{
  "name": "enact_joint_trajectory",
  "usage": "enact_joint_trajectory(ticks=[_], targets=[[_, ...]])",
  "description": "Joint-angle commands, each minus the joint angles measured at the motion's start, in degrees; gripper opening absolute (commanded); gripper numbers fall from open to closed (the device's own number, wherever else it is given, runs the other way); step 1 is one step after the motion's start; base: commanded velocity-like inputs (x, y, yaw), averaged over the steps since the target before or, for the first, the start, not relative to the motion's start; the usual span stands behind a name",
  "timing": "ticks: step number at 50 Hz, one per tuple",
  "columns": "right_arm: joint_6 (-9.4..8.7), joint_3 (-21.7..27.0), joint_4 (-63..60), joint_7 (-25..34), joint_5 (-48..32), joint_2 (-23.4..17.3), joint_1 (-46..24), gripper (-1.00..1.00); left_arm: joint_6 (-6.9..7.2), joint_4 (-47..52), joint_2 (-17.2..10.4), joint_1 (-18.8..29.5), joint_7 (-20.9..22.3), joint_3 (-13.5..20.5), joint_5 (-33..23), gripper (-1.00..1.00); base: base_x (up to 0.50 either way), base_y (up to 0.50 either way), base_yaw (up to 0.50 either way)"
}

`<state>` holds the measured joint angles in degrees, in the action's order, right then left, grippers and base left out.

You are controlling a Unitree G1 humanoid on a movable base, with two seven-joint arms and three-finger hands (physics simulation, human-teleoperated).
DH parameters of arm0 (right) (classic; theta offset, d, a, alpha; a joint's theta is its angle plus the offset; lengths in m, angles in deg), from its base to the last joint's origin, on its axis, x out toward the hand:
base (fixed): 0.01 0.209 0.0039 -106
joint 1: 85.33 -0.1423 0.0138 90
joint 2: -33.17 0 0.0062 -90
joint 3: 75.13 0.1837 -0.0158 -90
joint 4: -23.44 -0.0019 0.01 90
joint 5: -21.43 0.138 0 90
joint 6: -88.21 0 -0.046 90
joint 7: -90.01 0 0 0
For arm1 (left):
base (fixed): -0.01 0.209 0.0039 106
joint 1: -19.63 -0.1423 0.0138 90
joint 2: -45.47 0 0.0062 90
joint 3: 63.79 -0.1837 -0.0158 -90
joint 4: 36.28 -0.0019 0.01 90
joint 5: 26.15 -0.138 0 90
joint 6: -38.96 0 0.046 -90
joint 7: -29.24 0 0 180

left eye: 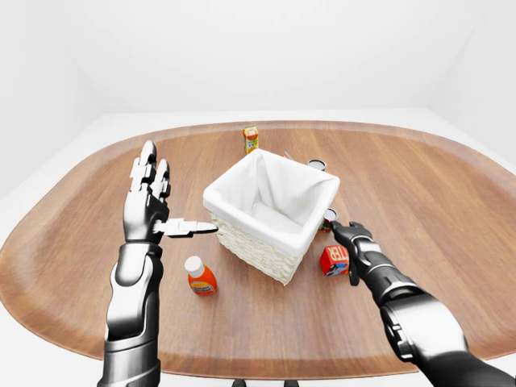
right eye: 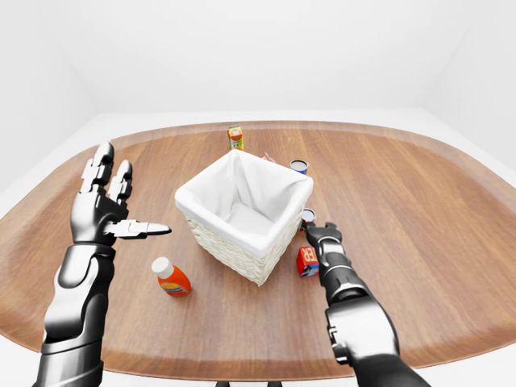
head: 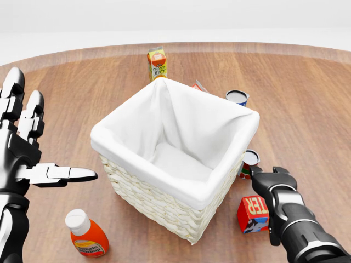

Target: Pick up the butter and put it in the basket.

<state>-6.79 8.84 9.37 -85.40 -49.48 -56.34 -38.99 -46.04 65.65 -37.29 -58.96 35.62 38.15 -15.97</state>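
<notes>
Fingers of my left hand (head: pixel 24 150) are spread wide in the air, thumb pointing at the basket (head: pixel 175 156). Largest is the oval wooden table (left eye: pixel 451 210); the white-lined wicker basket stands at its middle. My right hand (head: pixel 272 183) reaches over the red butter (head: pixel 252 213) box just right of the basket; I cannot tell whether those fingers grip it. Smaller things: a ketchup bottle (head: pixel 86 234) toward my edge, a juice carton (head: pixel 157 63) toward the far edge, two cans (head: pixel 237 97) beside the basket.
</notes>
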Motion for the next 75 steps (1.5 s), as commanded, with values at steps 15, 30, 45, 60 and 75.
enact_joint_trajectory(ticks=[15,30,45,60,75], targets=[[0.0,0.1,3.8,3.0,-3.2,1.2,-1.2,1.0,0.0,-2.3,-0.4,0.3,0.2,0.2,0.6,1.0,0.0,0.0,0.0],[0.0,0.7,3.8,3.8,-4.3,1.2,-1.3,-1.0,0.0,-3.3,-0.6,0.6,0.2,0.4,0.9,1.0,0.0,0.0,0.0],[0.0,1.9,3.4,1.5,-1.5,0.8,-1.9,-1.0,0.0,-3.6,-0.6,0.8,0.1,0.3,1.0,1.0,0.0,0.0,0.0],[0.0,1.7,3.0,0.2,0.9,0.6,-1.9,-1.0,0.0,-4.1,-0.7,0.6,0.2,0.6,1.3,1.0,0.0,0.0,0.0],[0.0,1.5,1.7,0.8,2.9,-1.0,-1.8,-1.0,0.0,-4.0,-0.9,0.4,0.2,0.9,1.7,1.0,0.0,0.0,0.0]])
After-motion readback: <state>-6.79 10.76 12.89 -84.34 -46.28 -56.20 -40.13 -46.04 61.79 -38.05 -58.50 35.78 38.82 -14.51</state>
